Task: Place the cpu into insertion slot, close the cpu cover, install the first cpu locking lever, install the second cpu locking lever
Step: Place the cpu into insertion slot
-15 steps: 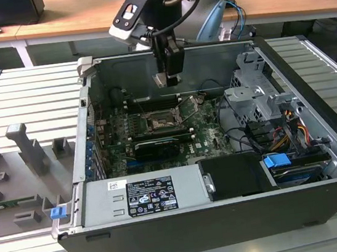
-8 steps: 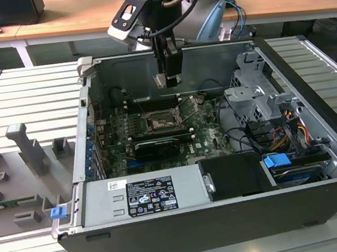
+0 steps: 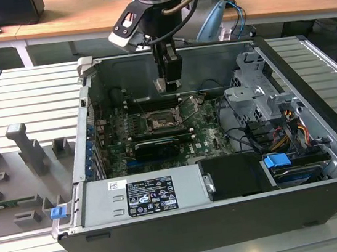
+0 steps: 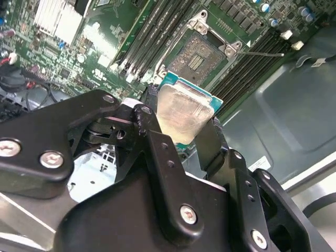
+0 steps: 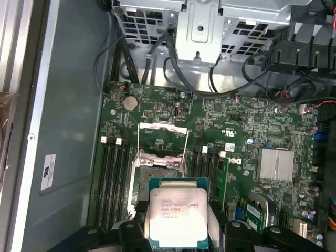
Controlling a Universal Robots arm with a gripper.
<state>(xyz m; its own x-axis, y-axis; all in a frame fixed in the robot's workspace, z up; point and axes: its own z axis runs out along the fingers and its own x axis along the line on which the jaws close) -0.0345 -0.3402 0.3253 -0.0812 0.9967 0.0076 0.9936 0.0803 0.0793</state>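
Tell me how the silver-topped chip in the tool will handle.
The flat square chip with a pale silver metal top looks rigid and probably light. Pinched only at its thin edges by the tool, it might slip or tilt.

A pale ribbed metal tabletop carries everything. An open dark computer case lies on it with its open side up, taking the middle and the exterior view's right; ribbed surface shows on either side of it. Just beside the case, on the exterior view's left, a flat grey fixture plate rests on the tabletop, bearing several grey upright blocks. A small blue clip sits between the plate and the case's near corner
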